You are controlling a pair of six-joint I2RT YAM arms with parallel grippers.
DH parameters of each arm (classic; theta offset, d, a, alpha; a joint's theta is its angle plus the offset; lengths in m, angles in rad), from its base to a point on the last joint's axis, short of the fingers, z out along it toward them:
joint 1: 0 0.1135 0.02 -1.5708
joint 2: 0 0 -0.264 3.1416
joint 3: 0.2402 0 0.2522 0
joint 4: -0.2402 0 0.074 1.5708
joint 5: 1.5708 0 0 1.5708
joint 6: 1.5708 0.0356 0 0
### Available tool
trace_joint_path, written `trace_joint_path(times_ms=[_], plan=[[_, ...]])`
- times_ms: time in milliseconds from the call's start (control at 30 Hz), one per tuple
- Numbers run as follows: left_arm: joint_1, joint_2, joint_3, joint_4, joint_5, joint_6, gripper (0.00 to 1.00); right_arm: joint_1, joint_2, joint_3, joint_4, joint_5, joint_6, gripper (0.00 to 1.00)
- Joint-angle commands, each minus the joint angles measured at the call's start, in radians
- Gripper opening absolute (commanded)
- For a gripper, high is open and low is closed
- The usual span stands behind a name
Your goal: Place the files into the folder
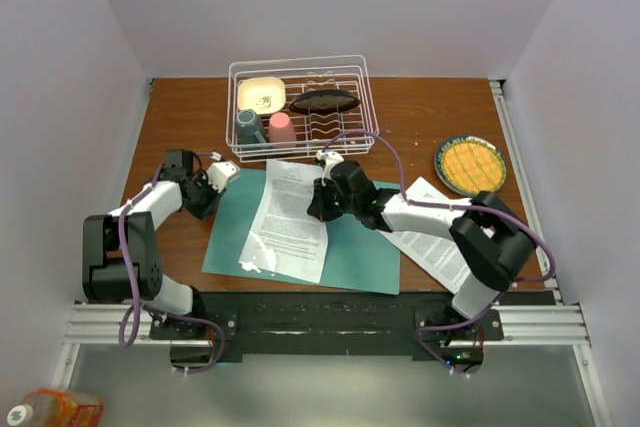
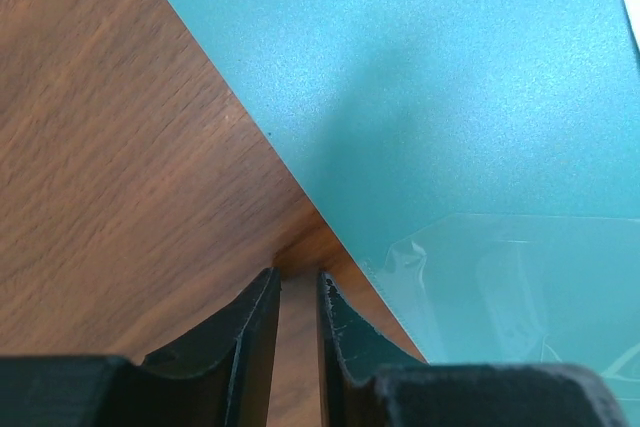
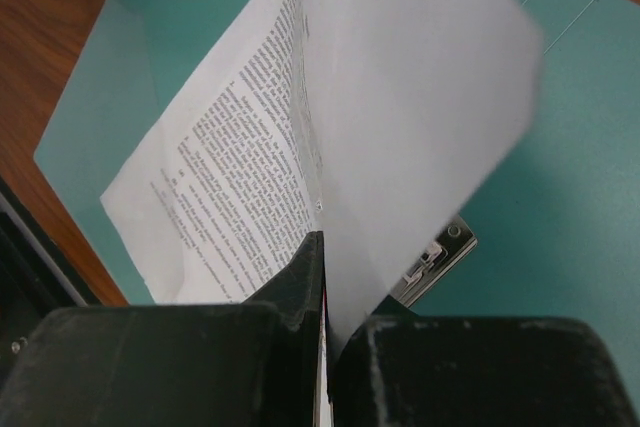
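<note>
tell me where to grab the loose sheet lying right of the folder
The loose sheet lies flat on the table with the right arm across its middle, so likely pinch its far corner, which is uncovered, coming in low from the far side.

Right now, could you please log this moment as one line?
right gripper shut on files | files on open folder | left gripper open at folder edge

Left hand [image 2: 298, 282] ajar, right hand [image 3: 322, 247] clamped.
</note>
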Motion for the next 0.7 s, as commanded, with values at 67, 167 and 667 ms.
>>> trace_joint_path(times_ms=[67, 167, 667], plan=[[0.004, 0.018, -0.023, -0.202, 0.200, 0.337, 0.25, 0.001, 0.082, 0.050, 0.056, -0.021, 0.010, 0.00], [0.004, 0.010, -0.017, -0.217, 0.211, 0.342, 0.25, 0.003, 0.116, 0.052, 0.078, -0.023, 0.021, 0.00], [0.004, 0.018, -0.034, -0.225, 0.218, 0.360, 0.24, 0.001, 0.222, 0.177, 0.076, -0.049, 0.050, 0.00]])
